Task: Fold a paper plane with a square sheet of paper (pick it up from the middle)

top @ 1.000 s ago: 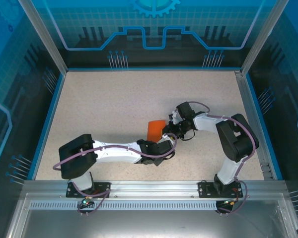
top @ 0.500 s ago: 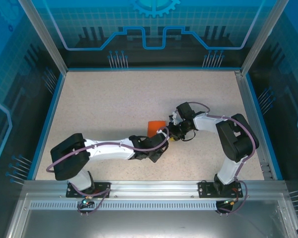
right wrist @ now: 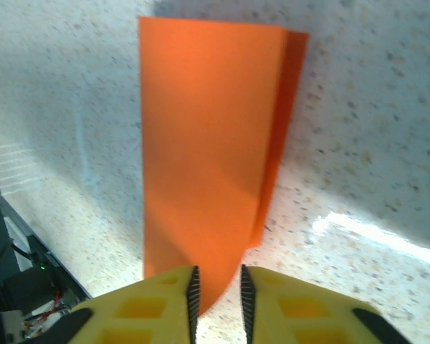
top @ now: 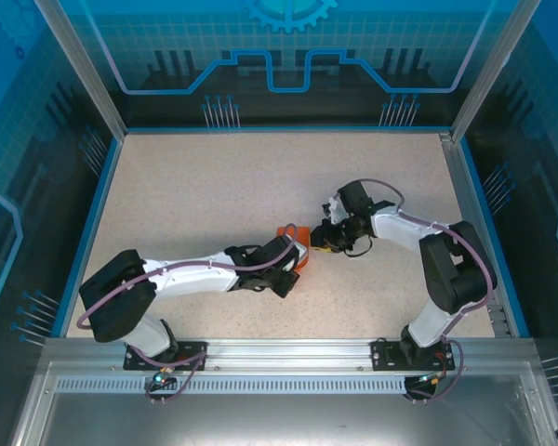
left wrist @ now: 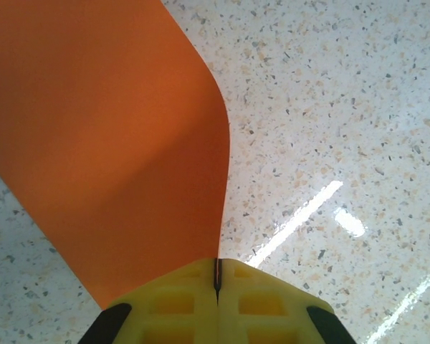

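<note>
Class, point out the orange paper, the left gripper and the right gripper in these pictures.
orange paper (left wrist: 107,143), left wrist view, middle of the curved sheet.
left gripper (left wrist: 217,276), left wrist view, seam where the yellow jaws pinch the paper.
right gripper (right wrist: 216,287), right wrist view, gap between yellow jaws.

The worktop (top: 214,195) is a pale speckled surface, like terrazzo, with a thin blue border along its edges. Translucent blue panels (top: 288,56) printed with grid lines, circuit shapes and a gear motif wall it in on three sides, held by slanting aluminium posts (top: 79,70). A ribbed aluminium rail (top: 288,358) runs along the near edge. Bright streaks of overhead light (left wrist: 301,218) glint off the speckled surface.
</note>
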